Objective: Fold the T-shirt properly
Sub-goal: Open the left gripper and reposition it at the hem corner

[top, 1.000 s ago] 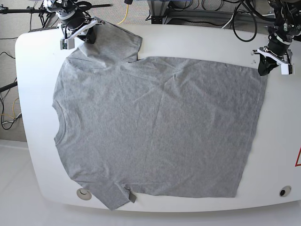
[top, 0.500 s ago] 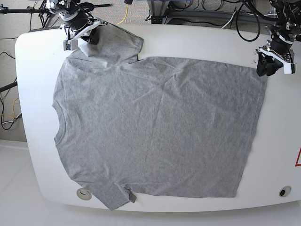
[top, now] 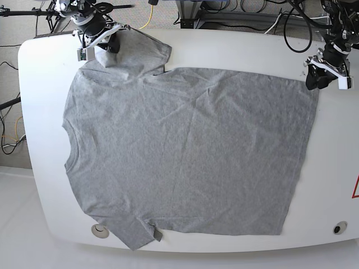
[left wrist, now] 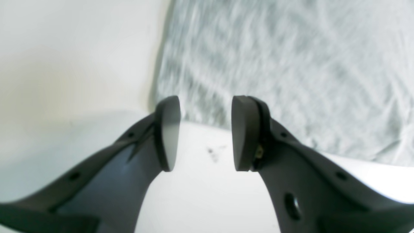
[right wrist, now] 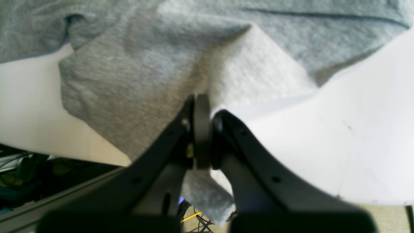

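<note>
**Sleeve lifted as robot begins its fold**

The T-shirt [top: 185, 151] lies spread plain side up across the white table [top: 336, 168], collar toward the table's left edge in the base view and hem toward its right. At the shirt's far sleeve, the right gripper [right wrist: 203, 129] has its fingers pressed together on a pinch of grey cloth, which tents up from the table around them. Over the last second that sleeve has barely shifted, and the body of the shirt has not moved.

At the shirt's far hem corner, the left gripper [left wrist: 205, 132] hangs over the cloth's edge with its fingers spread and nothing between them. It has drifted a little away from the cloth rather than closing on it.

The fold looks barely begun: one sleeve is in hand and the hem corner is ungrasped. Should the right arm pull further alone, the shirt may drag askew.
</note>
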Controlling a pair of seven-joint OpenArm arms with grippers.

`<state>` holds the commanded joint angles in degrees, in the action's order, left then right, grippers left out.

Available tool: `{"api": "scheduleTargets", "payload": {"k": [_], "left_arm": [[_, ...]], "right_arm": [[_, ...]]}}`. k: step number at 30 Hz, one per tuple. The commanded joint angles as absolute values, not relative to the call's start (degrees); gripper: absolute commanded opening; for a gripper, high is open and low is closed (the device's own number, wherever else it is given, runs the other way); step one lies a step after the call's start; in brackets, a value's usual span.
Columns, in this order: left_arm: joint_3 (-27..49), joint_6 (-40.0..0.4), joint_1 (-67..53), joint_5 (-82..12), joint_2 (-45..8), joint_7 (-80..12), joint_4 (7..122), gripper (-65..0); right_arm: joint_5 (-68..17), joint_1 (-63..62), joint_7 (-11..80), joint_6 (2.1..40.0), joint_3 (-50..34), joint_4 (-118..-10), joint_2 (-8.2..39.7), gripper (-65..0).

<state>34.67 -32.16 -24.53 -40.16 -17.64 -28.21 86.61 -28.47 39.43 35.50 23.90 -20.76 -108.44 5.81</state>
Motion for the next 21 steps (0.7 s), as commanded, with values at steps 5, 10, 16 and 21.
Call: {"api": "scheduleTargets", "payload": {"k": [5, 10, 16, 21], "left_arm": [[34.7, -31.3, -24.7, -40.1, -17.6, -27.8, 86.7, -39.8], [34.2, -30.8, -24.8, -40.1, -17.6, -27.8, 86.9, -40.1], [33.8, -31.4, -24.6, -41.4, -17.6, -28.0, 86.5, -40.2], [34.0, -32.3, -24.5, -43.2, -17.1, -28.7, 85.4, -40.4]], "right_arm": [[-28.5, 39.6, 35.6, 23.5, -20.9, -108.6, 5.8, -65.0], [-28.6, 39.5, 35.5, 23.4, -20.7, -108.9, 5.7, -65.0], [-28.6, 39.5, 35.6, 23.3, -20.7, -108.9, 5.6, -65.0], [-28.6, 39.4, 35.4, 23.6, -20.6, -108.7, 5.7, -65.0]]}}
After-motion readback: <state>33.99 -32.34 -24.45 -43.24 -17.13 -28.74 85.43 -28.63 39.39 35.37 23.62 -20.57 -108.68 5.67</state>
